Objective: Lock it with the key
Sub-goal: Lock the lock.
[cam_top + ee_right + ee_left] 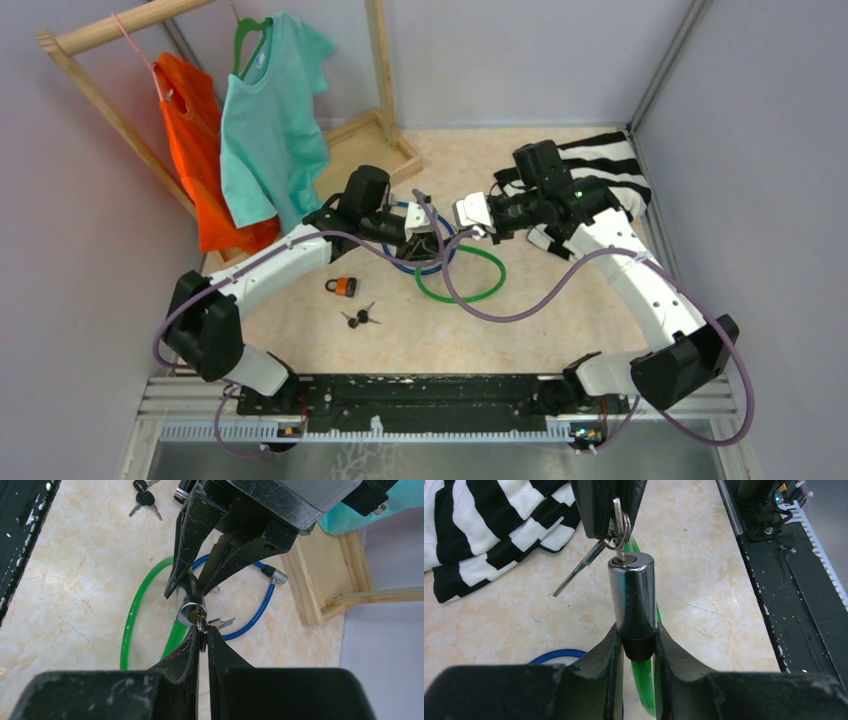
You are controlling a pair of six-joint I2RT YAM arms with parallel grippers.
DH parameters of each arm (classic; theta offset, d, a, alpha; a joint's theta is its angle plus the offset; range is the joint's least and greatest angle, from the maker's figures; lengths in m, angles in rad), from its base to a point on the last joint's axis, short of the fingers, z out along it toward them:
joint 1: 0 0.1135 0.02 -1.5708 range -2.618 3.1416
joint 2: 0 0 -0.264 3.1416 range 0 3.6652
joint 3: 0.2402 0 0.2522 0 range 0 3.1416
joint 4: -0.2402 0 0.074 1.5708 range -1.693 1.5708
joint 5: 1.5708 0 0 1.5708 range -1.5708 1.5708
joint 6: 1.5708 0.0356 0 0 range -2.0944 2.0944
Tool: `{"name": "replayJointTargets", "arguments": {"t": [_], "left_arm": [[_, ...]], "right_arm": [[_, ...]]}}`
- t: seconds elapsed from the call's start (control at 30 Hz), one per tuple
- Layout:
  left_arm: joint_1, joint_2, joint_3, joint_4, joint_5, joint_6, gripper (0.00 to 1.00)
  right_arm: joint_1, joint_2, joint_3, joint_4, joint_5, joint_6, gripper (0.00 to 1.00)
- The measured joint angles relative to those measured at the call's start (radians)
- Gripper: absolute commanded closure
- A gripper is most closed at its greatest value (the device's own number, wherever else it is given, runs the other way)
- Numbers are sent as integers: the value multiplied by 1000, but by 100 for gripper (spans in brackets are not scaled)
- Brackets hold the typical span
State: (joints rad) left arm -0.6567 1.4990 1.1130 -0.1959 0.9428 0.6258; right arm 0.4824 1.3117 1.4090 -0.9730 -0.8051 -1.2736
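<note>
Key (620,554) sat in the end of the chrome lock cylinder (633,595) on the green cable (131,620), its head pinched in the nearly closed right gripper (202,632), apparently ready for turning, while the left gripper (636,640), part open, clamped the cylinder to brace it.

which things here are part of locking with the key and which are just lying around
In the job: green cable lock, its chrome cylinder clamped in the left gripper; key in the cylinder, pinched by the right gripper.
Lying about: blue cable lock; orange padlock; black keys; striped cloth; teal shirt and orange shirt on the rack.
</note>
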Motion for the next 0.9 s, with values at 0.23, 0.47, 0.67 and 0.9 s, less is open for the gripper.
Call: {"name": "replayJointTargets", "arguments": {"t": [0.23, 0.47, 0.67, 0.9], "left_arm": [[0, 0, 0, 1, 0, 1, 100], [0, 0, 0, -4, -1, 2, 100], [-3, 0, 0, -25, 12, 8, 100], [-3, -5, 0, -24, 8, -1, 100]], "right_arm": [[0, 2, 15, -11, 6, 14, 100], [-1, 3, 50, -35, 23, 40, 100], [-38, 3, 99, -8, 42, 65, 100], [-148, -13, 114, 108, 30, 213, 100]]}}
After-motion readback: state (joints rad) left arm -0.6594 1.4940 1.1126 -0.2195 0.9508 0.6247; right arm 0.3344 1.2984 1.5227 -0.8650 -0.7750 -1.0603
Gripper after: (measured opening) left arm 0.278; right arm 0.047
